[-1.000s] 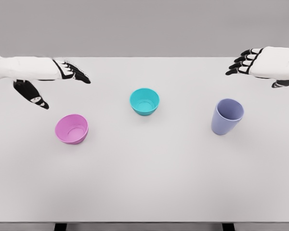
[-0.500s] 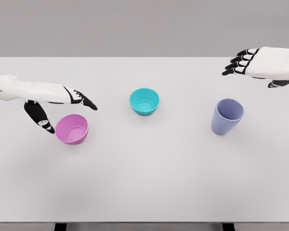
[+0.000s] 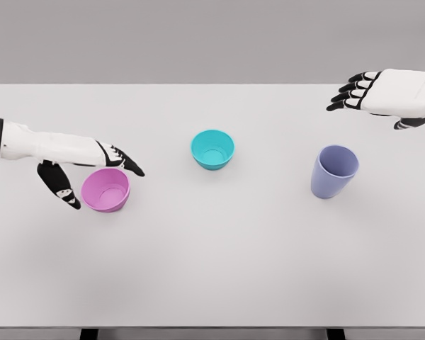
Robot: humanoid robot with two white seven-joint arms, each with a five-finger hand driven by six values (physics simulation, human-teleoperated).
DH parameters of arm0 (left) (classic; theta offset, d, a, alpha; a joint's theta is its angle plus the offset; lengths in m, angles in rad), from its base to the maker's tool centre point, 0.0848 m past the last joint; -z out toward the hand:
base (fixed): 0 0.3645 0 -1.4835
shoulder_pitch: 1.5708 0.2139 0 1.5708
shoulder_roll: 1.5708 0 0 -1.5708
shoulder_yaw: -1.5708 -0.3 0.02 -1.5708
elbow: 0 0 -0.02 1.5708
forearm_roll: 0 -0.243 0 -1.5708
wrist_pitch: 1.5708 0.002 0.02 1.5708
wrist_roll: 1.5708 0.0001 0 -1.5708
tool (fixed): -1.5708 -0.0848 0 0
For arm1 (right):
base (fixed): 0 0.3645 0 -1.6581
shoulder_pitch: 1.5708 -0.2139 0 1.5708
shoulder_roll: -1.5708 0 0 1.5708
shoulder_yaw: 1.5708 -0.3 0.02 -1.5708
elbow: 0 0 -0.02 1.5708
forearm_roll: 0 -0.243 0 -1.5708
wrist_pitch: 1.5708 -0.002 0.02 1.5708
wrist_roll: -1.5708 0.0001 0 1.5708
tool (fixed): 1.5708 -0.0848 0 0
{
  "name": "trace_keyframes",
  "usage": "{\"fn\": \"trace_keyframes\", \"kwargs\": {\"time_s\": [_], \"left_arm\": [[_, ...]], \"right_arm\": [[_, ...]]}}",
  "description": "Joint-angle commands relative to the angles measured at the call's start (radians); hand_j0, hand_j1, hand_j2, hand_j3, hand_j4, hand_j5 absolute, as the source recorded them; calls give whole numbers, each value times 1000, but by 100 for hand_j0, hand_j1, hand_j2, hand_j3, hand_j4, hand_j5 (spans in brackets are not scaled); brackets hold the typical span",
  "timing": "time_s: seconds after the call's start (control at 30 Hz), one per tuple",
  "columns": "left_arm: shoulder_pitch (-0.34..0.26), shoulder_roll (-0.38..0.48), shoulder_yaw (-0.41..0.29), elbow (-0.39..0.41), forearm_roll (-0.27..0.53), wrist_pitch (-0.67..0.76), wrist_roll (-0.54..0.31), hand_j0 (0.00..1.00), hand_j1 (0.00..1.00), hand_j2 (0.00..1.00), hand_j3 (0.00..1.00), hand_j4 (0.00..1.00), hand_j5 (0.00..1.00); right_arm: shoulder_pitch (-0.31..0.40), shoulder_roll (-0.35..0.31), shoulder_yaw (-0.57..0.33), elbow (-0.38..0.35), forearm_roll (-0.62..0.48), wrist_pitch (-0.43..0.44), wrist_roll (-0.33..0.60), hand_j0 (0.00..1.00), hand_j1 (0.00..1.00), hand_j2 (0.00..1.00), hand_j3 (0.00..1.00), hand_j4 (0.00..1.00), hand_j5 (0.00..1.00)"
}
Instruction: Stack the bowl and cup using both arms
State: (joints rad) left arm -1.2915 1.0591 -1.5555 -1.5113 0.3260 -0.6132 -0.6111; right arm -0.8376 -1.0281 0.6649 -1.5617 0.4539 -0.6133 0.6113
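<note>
Three upright vessels sit on a white desk (image 3: 212, 269): pink bowl (image 3: 106, 190), teal bowl (image 3: 212, 149), lavender cup (image 3: 333, 171). Left robot hand (image 3: 92, 166) spreads over the pink bowl; right robot hand (image 3: 382, 95) hovers, fingers apart.

Left bowl (image 3: 105, 190), middle bowl (image 3: 212, 149), cup (image 3: 333, 171) right, well apart on table (image 3: 219, 269).

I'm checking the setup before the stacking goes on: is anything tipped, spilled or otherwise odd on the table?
Nothing stands out. The pink bowl, teal bowl and purple cup all stand upright, apart and empty on the white table. The left hand is open around the pink bowl; the right hand hovers open, far right.
</note>
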Motion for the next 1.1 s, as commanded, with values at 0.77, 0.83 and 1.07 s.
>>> {"fn": "trace_keyframes", "kwargs": {"time_s": [0.77, 0.83, 1.07], "left_arm": [[4, -33, 20, 13, -122, 2, 0, 100, 100, 100, 100, 100, 100], [6, -41, 20, 17, -122, 2, 0, 100, 100, 100, 100, 100, 100], [21, -48, 31, 36, -137, 2, 0, 100, 100, 100, 100, 100, 100]], "right_arm": [[0, -3, -1, 0, -3, 2, 0, 100, 100, 100, 100, 100, 100], [0, -3, -1, 0, -3, 2, 0, 100, 100, 100, 100, 100, 100], [2, -3, -1, 0, -3, 2, 0, 100, 100, 100, 100, 100, 100]]}}
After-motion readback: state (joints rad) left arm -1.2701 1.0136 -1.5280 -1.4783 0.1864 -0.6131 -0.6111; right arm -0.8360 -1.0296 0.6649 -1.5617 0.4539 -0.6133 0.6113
